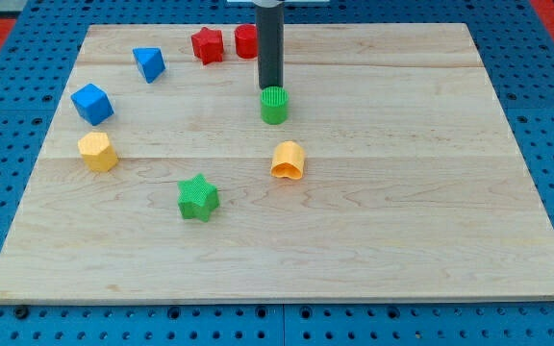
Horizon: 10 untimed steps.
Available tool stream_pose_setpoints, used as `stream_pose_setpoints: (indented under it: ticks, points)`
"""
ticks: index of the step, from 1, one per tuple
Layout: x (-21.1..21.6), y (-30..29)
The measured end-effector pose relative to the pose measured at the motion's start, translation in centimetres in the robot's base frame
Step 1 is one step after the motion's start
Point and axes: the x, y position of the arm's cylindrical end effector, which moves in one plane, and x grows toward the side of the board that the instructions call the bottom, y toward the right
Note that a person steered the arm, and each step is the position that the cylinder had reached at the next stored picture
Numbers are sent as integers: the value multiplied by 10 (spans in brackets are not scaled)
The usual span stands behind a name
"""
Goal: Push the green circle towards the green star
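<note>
The green circle (274,106) is a small round block just above the board's middle. The green star (197,198) lies below and to the left of it, in the lower middle of the board. My tip (270,88) is at the end of the dark rod, right at the circle's top edge, on the side away from the star. Whether it touches the circle I cannot tell.
An orange arch-shaped block (288,160) lies below the circle, right of the star. A yellow hexagon (97,152), a blue cube (92,103) and a blue triangle (148,63) are at the left. A red star (207,44) and a red block (246,40) are at the top.
</note>
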Motion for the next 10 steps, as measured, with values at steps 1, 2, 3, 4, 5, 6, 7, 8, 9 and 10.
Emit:
stream_pose_setpoints:
  ticks: [1,2,3,4,5,6,7,8,9,10]
  points:
    - [5,-1]
    - [20,-18]
    - [33,-30]
    - [39,-40]
    - [39,-40]
    - [18,-22]
    - [-2,-8]
    - [27,4]
    - [50,-15]
    - [60,-25]
